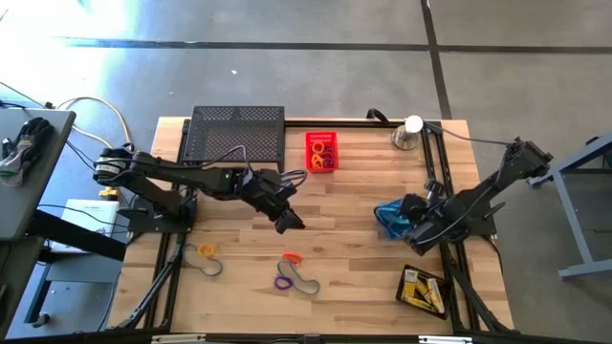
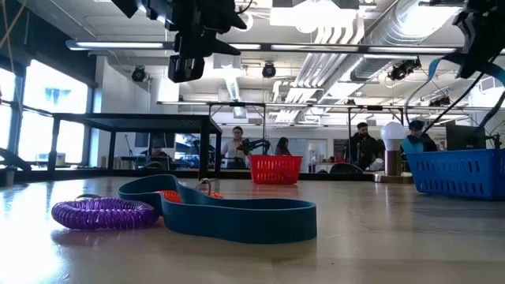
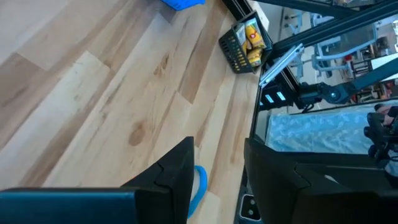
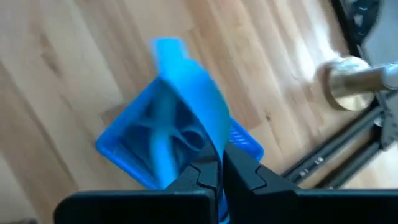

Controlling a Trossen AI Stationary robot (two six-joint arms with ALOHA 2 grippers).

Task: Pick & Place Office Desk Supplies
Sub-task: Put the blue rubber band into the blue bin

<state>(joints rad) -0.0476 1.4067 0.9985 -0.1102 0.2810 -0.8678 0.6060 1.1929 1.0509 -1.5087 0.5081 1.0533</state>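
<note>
Nearest the low camera: purple coiled loop (image 2: 102,213), ribbed like a phone cord, touching a flat teal band loop (image 2: 237,219), smooth and rubbery, at the front of the wooden table (image 1: 354,201). Looks like the placing step: right gripper (image 4: 221,163) pressed together on a wide blue strip (image 4: 199,93) over the blue mesh basket (image 4: 124,146); cannot tell if handle or band. Left gripper (image 1: 292,222) half spread, apparently empty, high above the table. Next probably calls for descending on the front loops and gripping thin, flexible, slippery rims
</note>
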